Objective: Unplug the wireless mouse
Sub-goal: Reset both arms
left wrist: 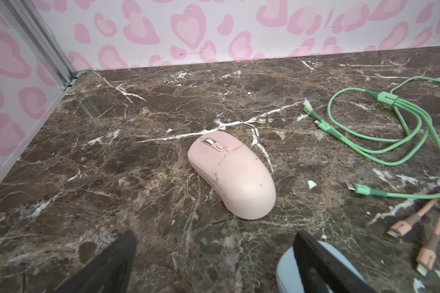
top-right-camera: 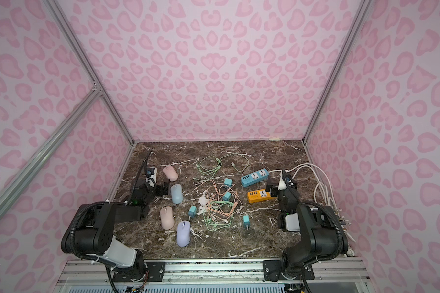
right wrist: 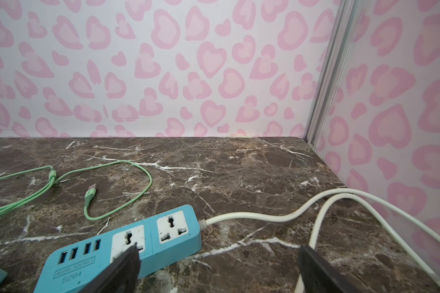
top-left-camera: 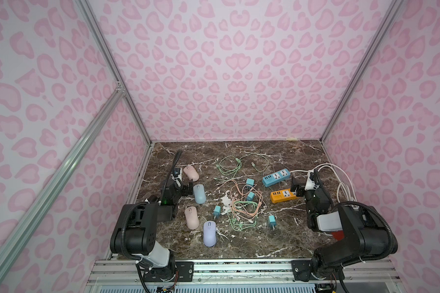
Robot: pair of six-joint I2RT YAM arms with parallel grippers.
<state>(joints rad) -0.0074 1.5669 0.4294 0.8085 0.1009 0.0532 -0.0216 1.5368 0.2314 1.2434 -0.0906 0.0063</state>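
Several wireless mice lie at the left of the marble table: a pink mouse (top-left-camera: pixel 191 173) (left wrist: pixel 233 175) at the back, a light-blue mouse (top-left-camera: pixel 199 193) (left wrist: pixel 286 266), a second pink mouse (top-left-camera: pixel 191 217) and a lilac mouse (top-left-camera: pixel 209 233) at the front. No cable shows at the back pink mouse's front. My left gripper (top-left-camera: pixel 186 188) (left wrist: pixel 215 237) is open and empty, low between the back pink mouse and the light-blue one, one finger beside the latter. My right gripper (top-left-camera: pixel 296 189) (right wrist: pixel 219 250) is open and empty next to the blue power strip (top-left-camera: pixel 276 177) (right wrist: pixel 127 248).
An orange power strip (top-left-camera: pixel 282 195) lies by the right gripper, with white cords (top-left-camera: pixel 341 177) looping to the right wall. Loose green cables (top-left-camera: pixel 229 165) and peach cables (top-left-camera: pixel 241 200) tangle mid-table among several teal charger plugs (top-left-camera: pixel 250 182). Walls close three sides.
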